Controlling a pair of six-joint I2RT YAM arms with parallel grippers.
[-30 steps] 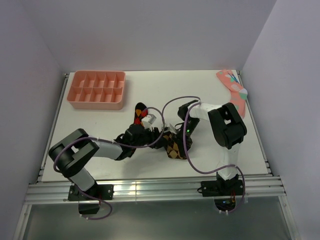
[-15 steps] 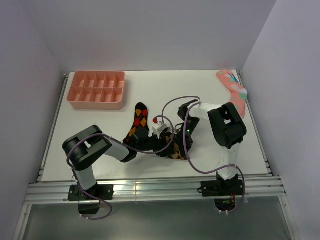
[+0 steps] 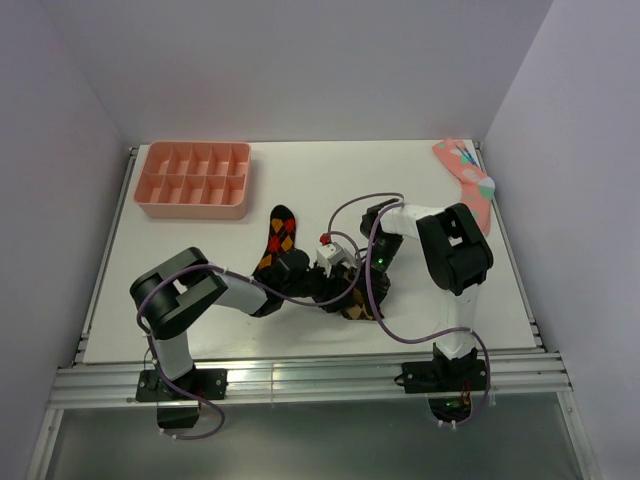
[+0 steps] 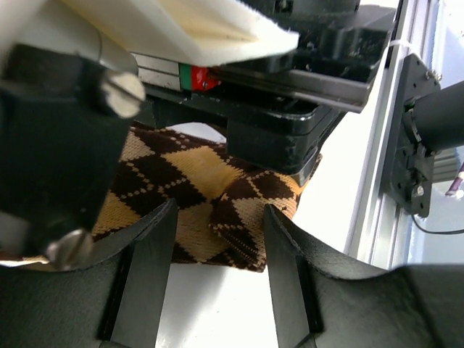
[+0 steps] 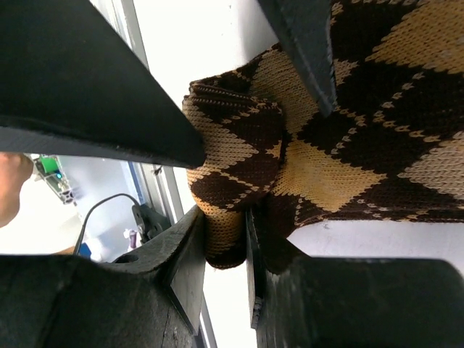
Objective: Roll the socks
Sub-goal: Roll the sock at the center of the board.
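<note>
Right end effector [image 5: 226, 225]: narrow, its fingers pinching the rolled end of a dark brown knitted argyle sock with tan and orange diamonds [image 5: 341, 130].
Left end effector [image 4: 220, 217]: fingers moderately apart and gripping nothing; a folded edge of the tan-diamond sock lies just past the gap between the fingertips.
End effectors together: tip to tip over the same sock, the right one's black body close above the left one's fingers in the left wrist view.
Tan-diamond sock, place: on the white surface [image 3: 300, 170], well apart from the salmon-pink plastic compartment tray [image 3: 195, 205], toward the tray's near right.
Second sock: a dark brown argyle sock with red and orange diamonds [image 3: 280, 238] lies flat near the tray's near right corner, one end beneath the left end effector.
Left arm: elbow folded near the tray's near side, forearm low and reaching away from the tray.
Right arm: elbow raised, forearm angled down toward the tray's side.
Pink patterned sock [image 3: 465, 180]: far right of the tray, at the surface's edge.
</note>
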